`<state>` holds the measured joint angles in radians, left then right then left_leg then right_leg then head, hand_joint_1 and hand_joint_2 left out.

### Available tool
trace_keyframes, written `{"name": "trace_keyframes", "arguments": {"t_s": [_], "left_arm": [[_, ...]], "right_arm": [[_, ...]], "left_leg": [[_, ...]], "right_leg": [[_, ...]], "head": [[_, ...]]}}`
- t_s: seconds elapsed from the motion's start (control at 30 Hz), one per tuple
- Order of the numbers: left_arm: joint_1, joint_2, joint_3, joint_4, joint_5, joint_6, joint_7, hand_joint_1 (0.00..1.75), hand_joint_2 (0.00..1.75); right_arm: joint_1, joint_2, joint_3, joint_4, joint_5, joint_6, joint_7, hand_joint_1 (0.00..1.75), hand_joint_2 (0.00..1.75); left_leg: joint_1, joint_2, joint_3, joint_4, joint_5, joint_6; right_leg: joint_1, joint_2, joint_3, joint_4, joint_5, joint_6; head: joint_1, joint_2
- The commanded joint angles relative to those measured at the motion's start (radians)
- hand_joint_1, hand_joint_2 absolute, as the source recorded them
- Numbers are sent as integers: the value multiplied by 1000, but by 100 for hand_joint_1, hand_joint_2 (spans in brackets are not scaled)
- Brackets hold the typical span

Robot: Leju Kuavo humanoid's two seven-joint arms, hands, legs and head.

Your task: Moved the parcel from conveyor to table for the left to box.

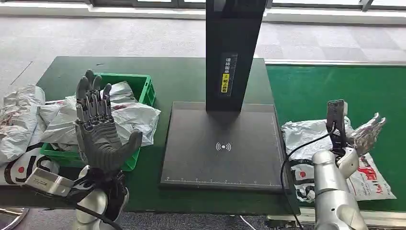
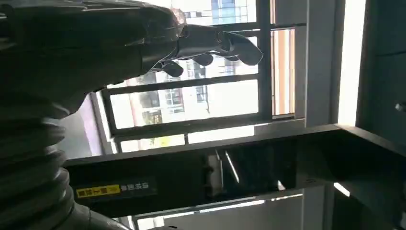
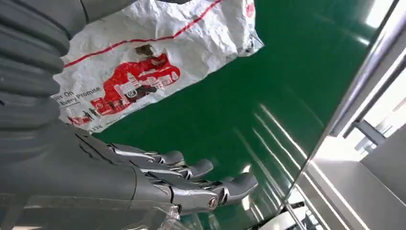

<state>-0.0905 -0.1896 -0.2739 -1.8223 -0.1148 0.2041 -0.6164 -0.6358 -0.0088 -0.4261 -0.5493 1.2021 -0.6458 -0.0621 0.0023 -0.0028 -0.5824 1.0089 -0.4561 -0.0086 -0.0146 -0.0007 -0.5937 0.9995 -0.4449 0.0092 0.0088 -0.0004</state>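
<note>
Lying flat on the green conveyor [image 1: 335, 86] near its front edge, the parcel [image 1: 306, 139] is a crumpled white mailer with red print, and it sits just right of the black scanner plate [image 1: 220, 143] on the table [image 1: 182, 76]. Its long axis seems to run slantwise from the table-side edge of the belt toward the front right, with the printed end pointing at the belt's front edge. The right hand [image 1: 367, 134] hovers over the parcel's far right part, fingers spread and straight, holding nothing; in the right wrist view the parcel [image 3: 158, 57] lies beside the palm, apart from the fingertips [image 3: 239, 184]. That hand is clearly the nearer one. The left hand [image 1: 98, 129] stands raised over the crate [image 1: 143, 86] at the table's left end, fingers upright and apart, also holding nothing, well apart from the parcel.
</note>
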Motion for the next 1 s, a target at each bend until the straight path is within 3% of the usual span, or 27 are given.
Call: {"name": "trace_keyframes", "arguments": {"t_s": [0.03,0.07,0.2,0.37,0.63,0.87,1.0], "left_arm": [[-33,38,-21,82,-1,-1,19,0,175],[-25,35,-14,95,-18,11,83,0,175],[1,34,2,102,-2,41,62,0,175],[0,31,4,98,1,47,60,0,175],[23,19,25,29,118,132,-51,0,175],[30,30,30,23,175,143,-79,0,175],[30,30,30,23,175,143,-79,0,175]], "right_arm": [[-63,-35,-7,166,9,14,16,0,175],[-62,-44,2,181,31,80,77,0,175],[-51,-53,5,199,60,140,162,0,175],[-52,-51,9,199,65,146,171,0,175],[-59,-36,18,212,93,243,229,0,175],[-61,-46,28,242,124,363,309,0,175],[-61,-46,28,242,124,363,309,0,175]], "left_leg": [[0,0,1,-1,0,0],[0,1,2,-2,0,0],[0,0,2,-1,0,0],[1,1,3,-3,1,0],[0,3,2,-2,0,0],[0,3,3,-3,0,0],[0,2,2,-2,0,0]], "right_leg": [[0,0,1,0,0,0],[0,0,2,-1,0,-1],[0,0,2,-1,0,0],[1,1,3,-4,1,-1],[1,3,1,-1,1,-1],[0,3,2,-2,1,-1],[0,2,2,-2,1,-1]], "head": [[0,0],[0,0],[0,0],[0,0],[0,0],[0,0],[0,0]]}}
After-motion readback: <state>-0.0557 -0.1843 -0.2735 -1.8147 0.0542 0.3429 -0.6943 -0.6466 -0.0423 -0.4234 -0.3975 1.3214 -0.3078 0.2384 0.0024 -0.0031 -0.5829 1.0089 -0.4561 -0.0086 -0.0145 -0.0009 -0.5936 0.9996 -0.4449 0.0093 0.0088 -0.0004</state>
